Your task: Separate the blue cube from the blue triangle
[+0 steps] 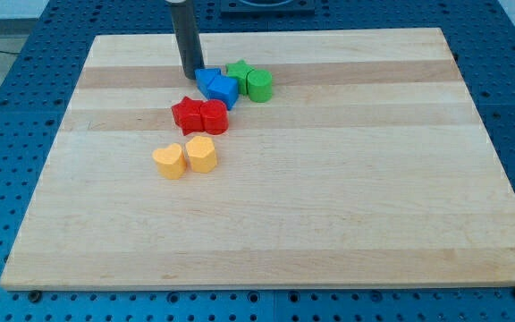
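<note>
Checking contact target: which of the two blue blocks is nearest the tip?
The blue block on the view's left, beside my tip. The other blue block lies farther to the view's right, touching the first.

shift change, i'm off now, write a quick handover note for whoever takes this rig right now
My tip: down on the board, at the upper left edge of the blue pair, touching or nearly touching the blue triangle.
Job blocks: the blue cube sits against the triangle, on its lower right side. No gap shows between them.
Neighbours: green star and green cylinder right of the blues; two red blocks below them; two yellow blocks lower still.
Done: tip in position, no separation yet.
Left: push one blue block clear of the other, without dragging the greens or reds along.
</note>
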Robot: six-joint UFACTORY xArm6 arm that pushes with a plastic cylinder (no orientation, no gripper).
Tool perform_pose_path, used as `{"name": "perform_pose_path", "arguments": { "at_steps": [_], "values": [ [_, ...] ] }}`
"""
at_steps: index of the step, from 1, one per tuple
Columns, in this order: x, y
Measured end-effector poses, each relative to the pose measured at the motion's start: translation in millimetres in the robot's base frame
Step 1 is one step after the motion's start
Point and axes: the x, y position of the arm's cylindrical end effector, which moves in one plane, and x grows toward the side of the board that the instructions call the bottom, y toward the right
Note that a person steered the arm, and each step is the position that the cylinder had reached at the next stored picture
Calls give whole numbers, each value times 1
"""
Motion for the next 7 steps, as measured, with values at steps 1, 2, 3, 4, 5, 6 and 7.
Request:
{"name": "perform_pose_path", "arguments": {
  "at_steps": [1, 2, 3, 4, 5, 6, 7],
  "values": [
    [14, 11],
    [24, 4],
    [16, -38],
    [27, -61],
    [41, -52],
    [41, -1],
    [41, 51]
  ]
}}
